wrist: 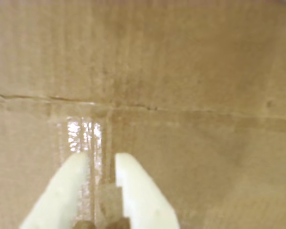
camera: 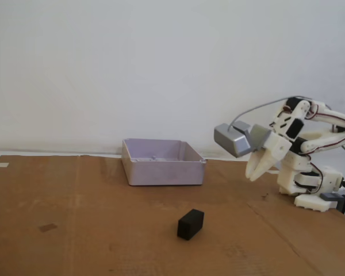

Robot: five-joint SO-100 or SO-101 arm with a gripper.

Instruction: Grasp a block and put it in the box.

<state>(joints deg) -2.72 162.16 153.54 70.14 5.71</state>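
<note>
In the fixed view the small black block (camera: 191, 223) lies on the cardboard near the front, in the middle. The pale lilac-grey box (camera: 161, 171) stands behind it and a little to the left, and looks empty. My gripper (camera: 254, 174) hangs in the air at the right, above the cardboard, well apart from both and pointing down and left. The wrist view shows its two white fingers (wrist: 138, 191) slightly apart, the gripper (wrist: 101, 160) nearly shut with nothing but bare cardboard between them. Neither block nor box appears in the wrist view.
Brown cardboard (camera: 75, 218) covers the table, with a crease and a shiny tape strip (wrist: 83, 133) under the gripper. The arm's white base (camera: 310, 187) stands at the right edge, a grey camera housing (camera: 236, 140) on its wrist. A white wall is behind.
</note>
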